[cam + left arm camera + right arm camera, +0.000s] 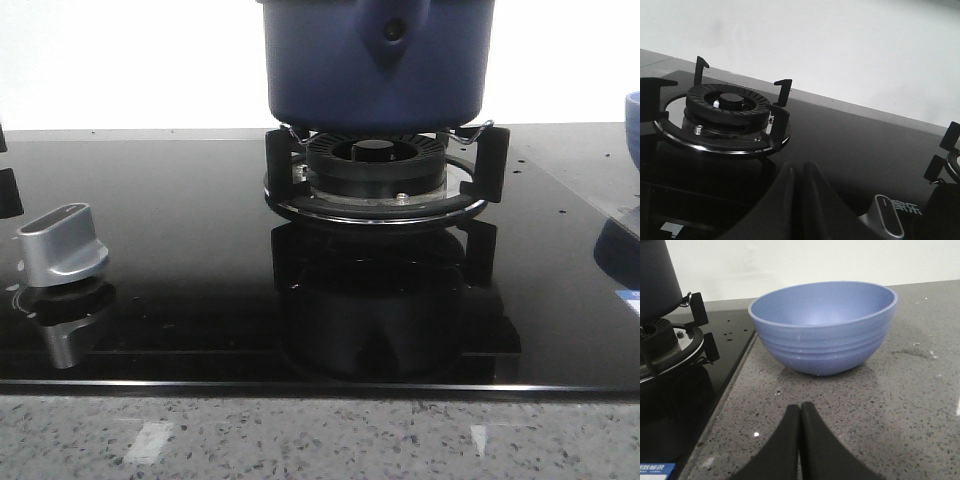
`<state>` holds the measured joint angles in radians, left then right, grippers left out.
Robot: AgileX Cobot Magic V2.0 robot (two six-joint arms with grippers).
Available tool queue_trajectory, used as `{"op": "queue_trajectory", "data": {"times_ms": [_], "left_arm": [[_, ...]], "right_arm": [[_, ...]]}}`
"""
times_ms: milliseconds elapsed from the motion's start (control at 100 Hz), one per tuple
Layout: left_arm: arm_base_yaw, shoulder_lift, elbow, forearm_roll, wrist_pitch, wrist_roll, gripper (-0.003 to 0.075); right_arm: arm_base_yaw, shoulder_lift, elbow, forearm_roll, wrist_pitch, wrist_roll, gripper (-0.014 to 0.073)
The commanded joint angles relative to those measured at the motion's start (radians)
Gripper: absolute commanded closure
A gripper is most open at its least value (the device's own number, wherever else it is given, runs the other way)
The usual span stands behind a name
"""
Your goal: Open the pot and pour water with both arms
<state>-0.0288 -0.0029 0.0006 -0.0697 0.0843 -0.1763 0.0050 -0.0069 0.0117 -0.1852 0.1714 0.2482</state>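
Pot [378, 62] sits on gas burner grate [380, 170], lid out of frame; nothing grasped. Left gripper [796, 172] clenched, empty, over black glass near bare second burner [725, 107], beside knob [887, 222]. Right gripper [800, 412] clenched, empty, facing blue bowl [824, 327] on speckled countertop [890, 405]. Risks: pot skidding off grate prongs, spill onto glossy black glass hob [150, 250], misjudged depth from reflections. Plain white wall behind

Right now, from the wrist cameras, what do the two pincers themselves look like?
Both look alike. The left pincer shows two matte black fingers that widen from narrow, rounded tips into broad bases. The right pincer has the same smooth black tapered fingers. No cables, markings or labels show on either, and the arms behind them are out of view.
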Motion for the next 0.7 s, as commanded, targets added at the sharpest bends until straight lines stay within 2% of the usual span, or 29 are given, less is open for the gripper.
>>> {"op": "queue_trajectory", "data": {"times_ms": [0,270,470,690], "left_arm": [[-0.008,-0.027,0.033,-0.002,-0.074,-0.009,0.0741],[-0.008,-0.027,0.033,-0.002,-0.074,-0.009,0.0741],[-0.008,-0.027,0.033,-0.002,-0.076,-0.009,0.0741],[-0.008,-0.027,0.033,-0.006,-0.084,-0.009,0.0741]], "right_arm": [[0.001,-0.023,0.025,-0.012,-0.083,-0.001,0.065],[0.001,-0.023,0.025,-0.012,-0.108,-0.001,0.065],[0.001,-0.023,0.025,0.102,-0.162,-0.001,0.065],[0.001,-0.023,0.025,0.157,-0.232,-0.001,0.065]]}}
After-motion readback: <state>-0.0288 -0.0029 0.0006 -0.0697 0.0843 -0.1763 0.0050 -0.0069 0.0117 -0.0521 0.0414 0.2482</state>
